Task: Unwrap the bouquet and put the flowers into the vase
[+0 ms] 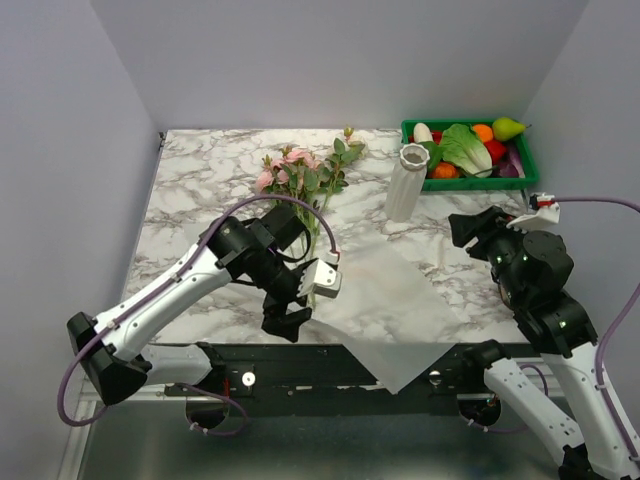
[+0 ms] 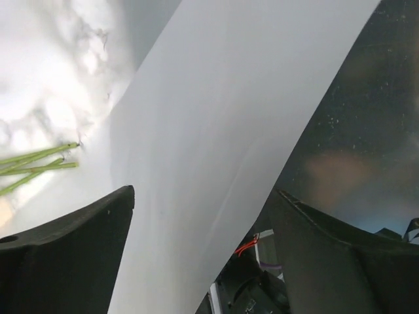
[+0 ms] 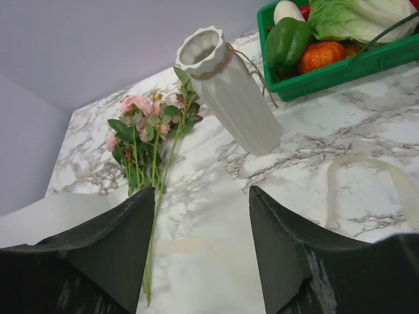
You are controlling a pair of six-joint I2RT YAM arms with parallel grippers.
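Observation:
The flowers (image 1: 303,172) lie loose on the marble table, pink blooms toward the back, green stems (image 2: 39,160) running toward the front. The white paper (image 1: 385,298) is spread under their stems and hangs over the front edge. My left gripper (image 1: 285,322) hovers open over the paper's left part (image 2: 216,131), holding nothing. The ribbed white vase (image 1: 407,182) stands upright at the back right. My right gripper (image 1: 468,226) is open and empty, right of the vase (image 3: 229,91), facing the flowers (image 3: 147,124).
A green basket (image 1: 525,170) of toy vegetables stands at the back right corner, right behind the vase. A cream ribbon (image 3: 366,173) lies looped on the table near my right gripper. The paper's corner overhangs the dark frame below the table's front edge.

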